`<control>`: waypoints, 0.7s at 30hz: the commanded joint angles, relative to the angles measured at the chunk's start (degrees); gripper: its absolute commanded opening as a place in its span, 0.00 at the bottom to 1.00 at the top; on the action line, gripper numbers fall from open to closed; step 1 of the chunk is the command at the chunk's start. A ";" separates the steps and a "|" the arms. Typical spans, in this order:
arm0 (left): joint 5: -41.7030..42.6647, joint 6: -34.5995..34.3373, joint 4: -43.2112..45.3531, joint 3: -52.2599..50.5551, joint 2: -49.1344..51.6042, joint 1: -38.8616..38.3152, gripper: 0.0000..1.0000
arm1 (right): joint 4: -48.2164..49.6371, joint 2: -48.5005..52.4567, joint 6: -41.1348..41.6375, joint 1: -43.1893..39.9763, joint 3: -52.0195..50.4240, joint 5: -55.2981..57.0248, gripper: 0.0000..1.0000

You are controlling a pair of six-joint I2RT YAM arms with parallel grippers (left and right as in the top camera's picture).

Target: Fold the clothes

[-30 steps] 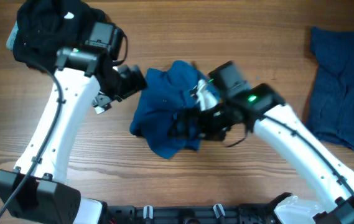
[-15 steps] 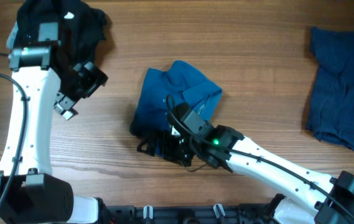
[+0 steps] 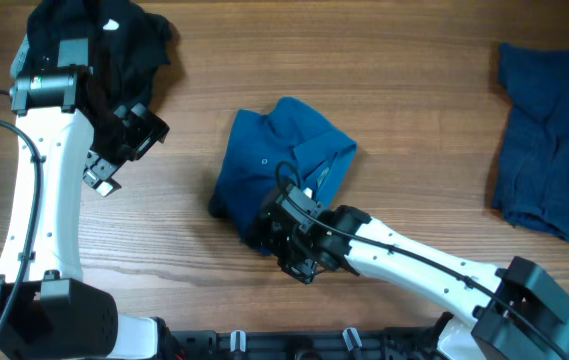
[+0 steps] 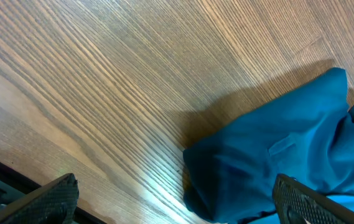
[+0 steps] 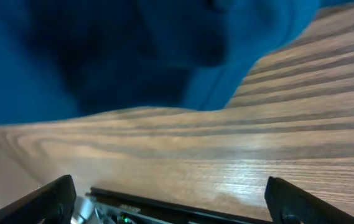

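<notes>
The bright-blue polo shirt [image 3: 279, 160] lies crumpled in the middle of the table. My left gripper [image 3: 106, 176] is open and empty, off to the shirt's left; in the left wrist view [image 4: 177, 208] the shirt [image 4: 288, 149] fills the right side. My right gripper [image 3: 289, 245] is low at the shirt's front edge. In the right wrist view [image 5: 173, 202] it is open and empty, with the shirt [image 5: 133, 56] just ahead of it. A black garment [image 3: 114, 40] is bunched at the back left. A duller dark-blue garment [image 3: 554, 140] lies at the right edge.
The wooden table [image 3: 414, 90] runs to a black rail [image 3: 294, 345] along the front edge, which also shows in the right wrist view [image 5: 164, 208]. My left arm [image 3: 49, 220] stands along the left side.
My left gripper has swung left, away from the blue shirt. My right gripper has moved from the shirt's right side to its front edge and dropped low.
</notes>
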 commanded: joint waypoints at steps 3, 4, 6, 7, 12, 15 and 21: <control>-1.90 -0.98 -0.07 0.52 0.00 0.20 1.00 | -0.33 4.26 1.60 0.17 -0.46 2.38 0.87; -1.88 -0.98 -0.07 0.52 0.00 0.20 1.00 | -0.39 5.55 1.79 0.17 -0.46 2.36 0.86; -1.90 -0.96 -0.09 0.52 0.00 0.20 1.00 | -0.02 7.30 2.23 0.17 -0.46 2.29 0.84; -1.90 -0.96 -0.11 0.52 0.00 0.20 1.00 | 0.22 7.85 2.23 0.17 -0.46 2.29 0.83; -2.32 -0.96 -0.24 0.52 0.00 0.20 1.00 | 0.85 8.81 2.16 0.17 -0.46 3.54 0.75; -2.32 -0.96 -0.24 0.52 0.00 0.20 1.00 | 0.81 8.81 1.95 0.17 -0.46 5.20 0.68; -2.32 -0.96 -0.24 0.52 0.00 0.20 1.00 | 3.13 9.44 1.95 0.17 -0.46 6.51 0.48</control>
